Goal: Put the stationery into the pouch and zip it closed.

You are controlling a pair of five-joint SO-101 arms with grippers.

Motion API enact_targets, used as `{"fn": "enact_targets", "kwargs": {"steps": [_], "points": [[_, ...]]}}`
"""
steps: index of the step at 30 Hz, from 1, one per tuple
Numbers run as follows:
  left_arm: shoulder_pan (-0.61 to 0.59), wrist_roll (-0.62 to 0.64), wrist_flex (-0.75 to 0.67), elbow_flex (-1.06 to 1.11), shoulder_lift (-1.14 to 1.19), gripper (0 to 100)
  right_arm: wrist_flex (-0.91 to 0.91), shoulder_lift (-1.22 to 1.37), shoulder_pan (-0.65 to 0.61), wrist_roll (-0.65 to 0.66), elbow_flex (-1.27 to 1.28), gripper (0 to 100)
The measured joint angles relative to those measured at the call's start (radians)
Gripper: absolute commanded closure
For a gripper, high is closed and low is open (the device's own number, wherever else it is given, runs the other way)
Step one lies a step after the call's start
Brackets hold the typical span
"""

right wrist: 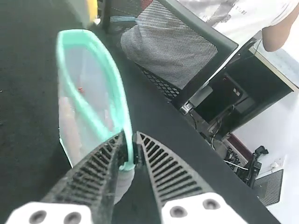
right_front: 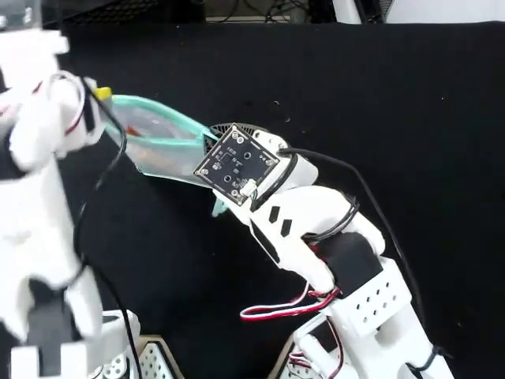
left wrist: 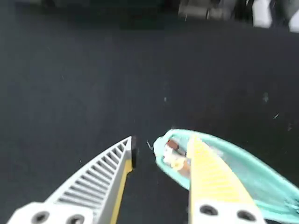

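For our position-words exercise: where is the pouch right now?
In the high view the pouch is left of centre over the black table: the right pincer is shut on one end, the open left pincer at the other.

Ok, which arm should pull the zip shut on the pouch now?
Probably left. The right gripper is clamped on one end of the pouch, anchoring it. The left gripper is open at the opposite end, free to grab and pull.

White plastic arms [right_front: 316, 229], black cables [right_front: 367, 193] ran alongside, red-and-white wires [right_front: 272, 310] looped below, bare black camera board [right_front: 237, 162], ribbed fingers [right wrist: 163, 172], one faced yellow [left wrist: 210, 172].
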Motion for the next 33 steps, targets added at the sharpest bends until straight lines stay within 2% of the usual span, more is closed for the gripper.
{"fn": "enact_targets", "kwargs": {"steps": [5, 11, 15, 21, 29, 33], "points": [[-0.041, -0.005, 0.0, 0.218, -0.226, 80, 0.005, 0.009, 0.014, 0.0, -0.054, 98.6], [-0.064, -0.133, -0.002, 0.612, -0.344, 80, 0.008, 0.126, 0.06, 0.0, -0.152, 98.6], [-0.066, -0.19, -0.029, 0.755, -0.428, 80, 0.074, 0.218, 0.061, 0.0, -0.261, 98.6], [-0.063, -0.121, -0.302, 0.953, -0.451, 80, 0.229, 0.273, 0.057, 0.0, -0.448, 98.6], [0.137, 0.072, -0.787, 1.247, -0.45, 80, 0.324, 0.278, -0.031, 0.0, -0.542, 98.6], [0.152, 0.118, -1.002, 1.289, -0.45, 80, 0.325, 0.278, -0.066, 0.0, -0.543, 98.6]]}}
